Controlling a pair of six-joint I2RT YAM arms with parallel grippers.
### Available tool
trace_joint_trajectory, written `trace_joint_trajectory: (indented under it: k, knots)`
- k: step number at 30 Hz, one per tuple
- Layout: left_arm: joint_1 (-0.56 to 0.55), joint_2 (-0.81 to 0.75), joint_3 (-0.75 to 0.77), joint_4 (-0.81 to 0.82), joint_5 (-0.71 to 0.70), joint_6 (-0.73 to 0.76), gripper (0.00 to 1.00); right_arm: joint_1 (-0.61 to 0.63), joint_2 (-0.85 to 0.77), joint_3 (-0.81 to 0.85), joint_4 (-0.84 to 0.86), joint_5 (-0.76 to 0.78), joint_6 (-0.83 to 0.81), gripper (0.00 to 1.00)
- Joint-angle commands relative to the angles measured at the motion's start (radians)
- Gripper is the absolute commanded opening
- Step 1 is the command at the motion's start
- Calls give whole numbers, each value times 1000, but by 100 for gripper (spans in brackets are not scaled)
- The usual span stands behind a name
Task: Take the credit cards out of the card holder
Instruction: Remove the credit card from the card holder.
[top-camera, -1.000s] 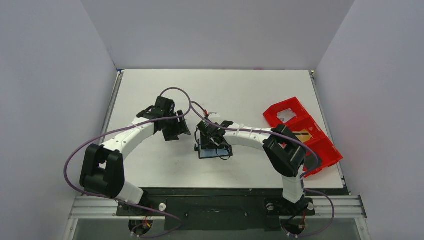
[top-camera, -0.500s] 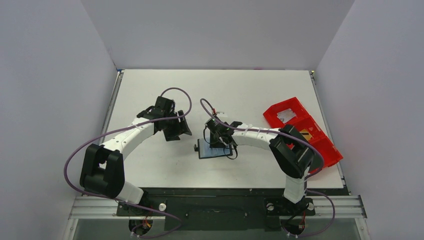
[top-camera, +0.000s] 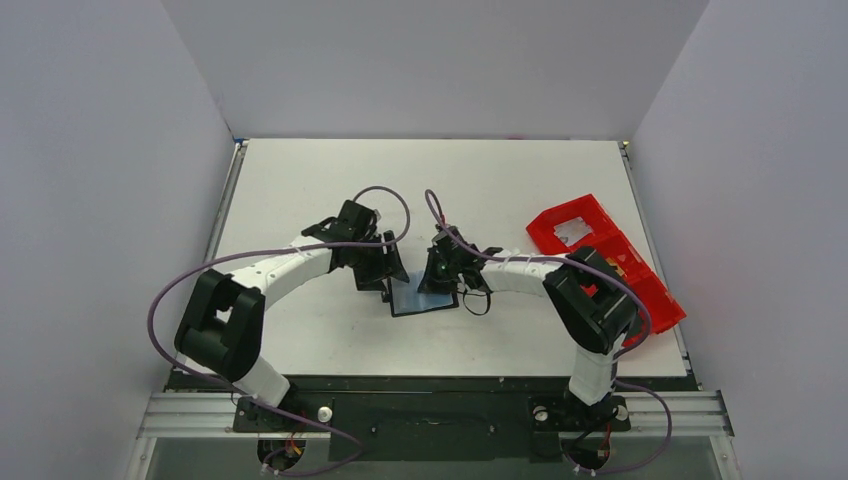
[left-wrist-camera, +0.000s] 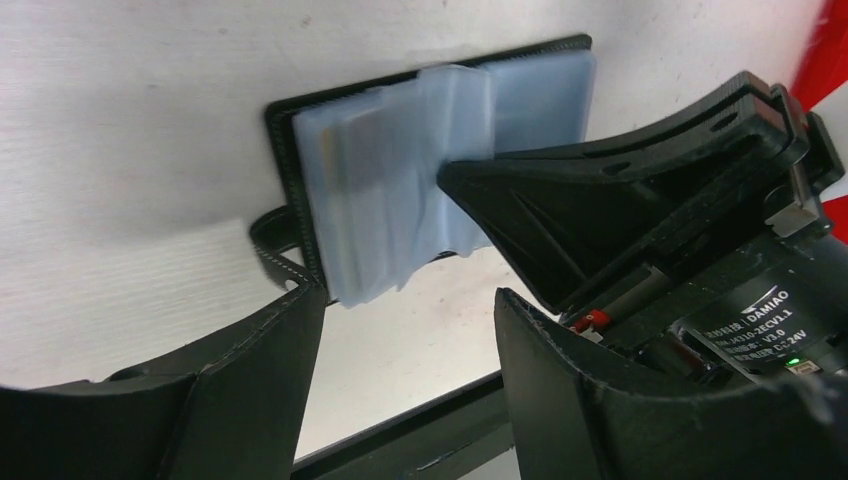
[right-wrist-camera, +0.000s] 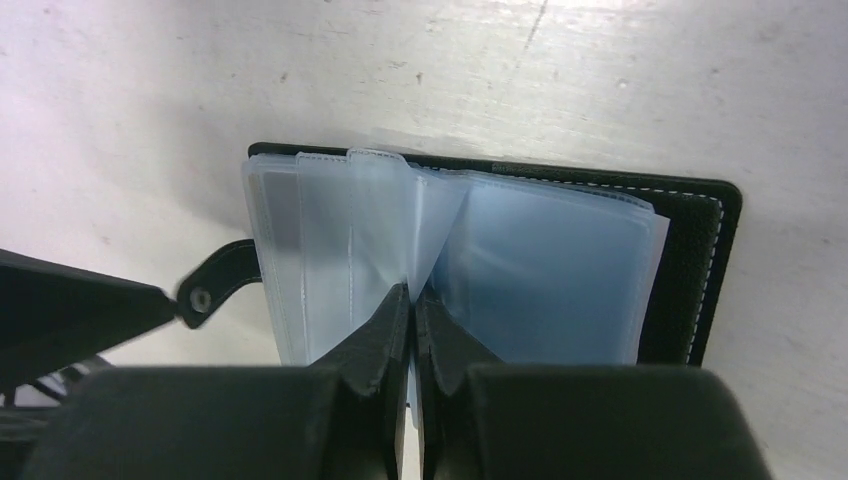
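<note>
Lettering: "DAMIAO" is read in white on the black motor housing behind the right gripper. The finer lines under it are too blurred to be trusted, and a small green light is lit below them. No other writing is made out.

Counts: one card holder, one red tray, two arms. The clear sleeves inside the holder are several, but their number cannot be told, and no card face is made out through them.

The card holder is laid open and flat on the white table, near the front middle, between the two grippers. Its black cover is down and its blue-grey sleeves are fanned upward. Its closing tab, with one round stud, is stretched out to the side.

The right gripper is closed down tight at the fold of the sleeves — a thin pale strip is pinched between the fingers, and one leaf is seen lifted from the stack.

The left gripper is spread wide and nothing is held. It is hung just beside the holder's tab end, one finger close to the tab.

The tray is set at the table's right edge, well apart from the holder.
</note>
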Motion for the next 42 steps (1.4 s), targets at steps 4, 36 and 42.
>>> trace_joint_trajectory:
  k: [4,36,42]
  knots:
    - [-57,77,70,118,84,-66,60,-6,93,-99,48,-49,14,0]
    - [-63,210,26,214,22,-40,56,-28,64,-129,87,-74,20,0]
    - [-60,217,21,218,30,-55,56,-32,-9,-113,83,-82,28,20]
